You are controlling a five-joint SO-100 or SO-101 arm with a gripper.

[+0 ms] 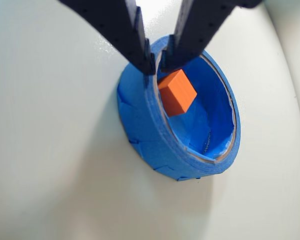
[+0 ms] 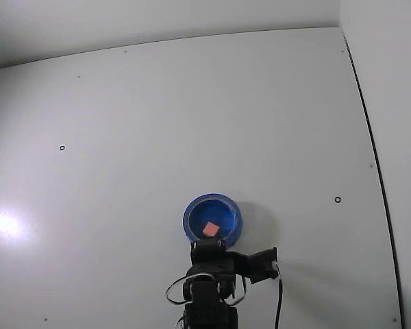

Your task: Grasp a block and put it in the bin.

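Note:
The block [image 1: 176, 92] is a small orange-pink cube lying tilted inside the bin [image 1: 140, 125], a round blue bowl with a thick rim. In the fixed view the block [image 2: 210, 228] sits near the lower edge of the bin [image 2: 192, 209]. My gripper [image 1: 158, 64] hangs over the bin's near rim, just above the block. Its dark fingers [image 1: 135, 35] narrow to a small gap at the tips and hold nothing. In the fixed view the gripper [image 2: 209, 245] stands at the bin's lower edge.
The bin stands on a plain white table [image 2: 123, 137] with a few small dark marks. The table's right edge [image 2: 370, 144] meets a white wall. A cable [image 2: 279, 301] trails beside the arm's base at the bottom.

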